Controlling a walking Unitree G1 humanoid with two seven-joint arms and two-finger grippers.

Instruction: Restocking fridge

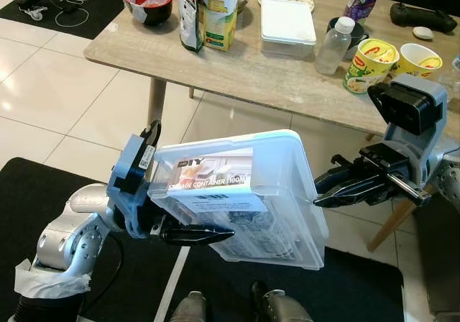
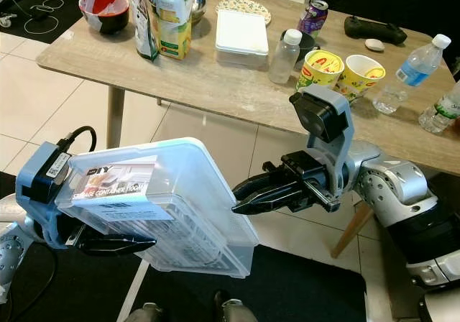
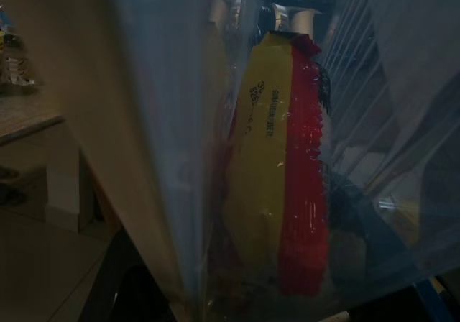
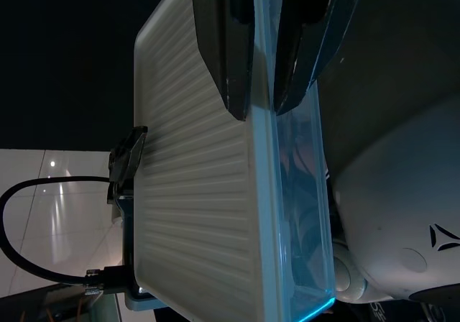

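A clear plastic storage container (image 1: 244, 196) with a white printed label hangs tilted in front of me, held between both grippers. My left gripper (image 1: 176, 230) is shut on its left edge, one black finger (image 1: 198, 233) lying across the near side. My right gripper (image 1: 318, 198) pinches the right edge; in the right wrist view its gripper (image 4: 260, 110) straddles the lid's rim (image 4: 260, 192) with a finger on each side. In the left wrist view a yellow and red shape (image 3: 284, 171) shows through the clear plastic.
A wooden table (image 1: 251, 77) stands just ahead with a red bowl (image 1: 148, 2), cartons (image 1: 219, 13), a white lidded box (image 1: 287, 24), a bottle (image 1: 334, 45) and noodle cups (image 1: 370, 63). Its leg (image 1: 157, 99) rises from white tiles. A black mat (image 1: 43, 192) lies underfoot.
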